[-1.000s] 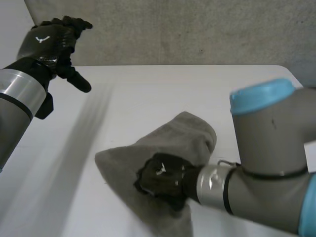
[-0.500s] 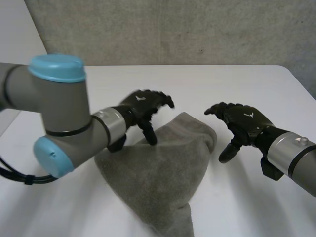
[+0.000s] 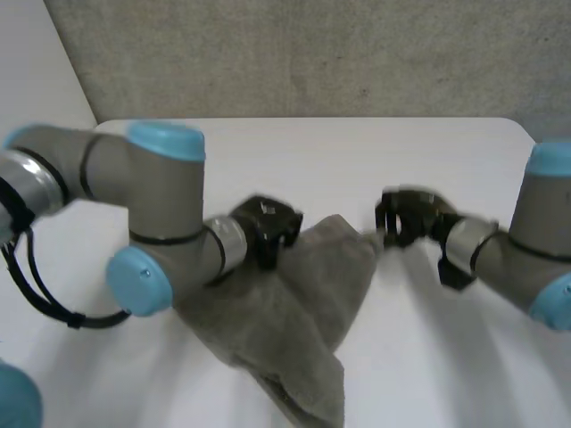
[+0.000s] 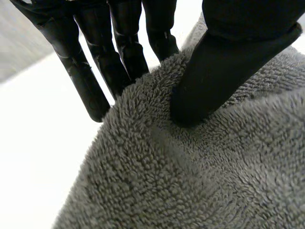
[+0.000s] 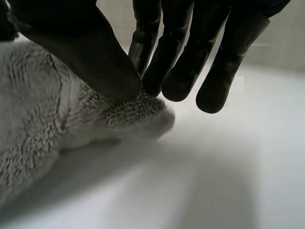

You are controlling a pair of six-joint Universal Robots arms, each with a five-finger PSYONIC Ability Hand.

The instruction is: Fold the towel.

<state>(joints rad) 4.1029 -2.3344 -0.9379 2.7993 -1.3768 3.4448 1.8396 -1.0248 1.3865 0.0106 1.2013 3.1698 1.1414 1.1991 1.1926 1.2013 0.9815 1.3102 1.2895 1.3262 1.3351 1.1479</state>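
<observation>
The towel (image 3: pixel 299 303) is grey terry cloth, matt, with a rough looped pile that looks thick and nubbly at its edge in both wrist views. The left hand (image 3: pixel 266 227) and the right hand (image 3: pixel 406 217) are black, and their fingers (image 4: pixel 93 81) look like smooth hard plastic with a faint sheen. The bench (image 3: pixel 357 152) is white and smooth, with a soft satin finish. The arms (image 3: pixel 156 201) are matt grey, their caps (image 3: pixel 165 140) are smooth light-blue plastic, and a wrist ring (image 3: pixel 227 245) looks like brushed metal. The wall (image 3: pixel 312 53) behind is rough, speckled and dull.
</observation>
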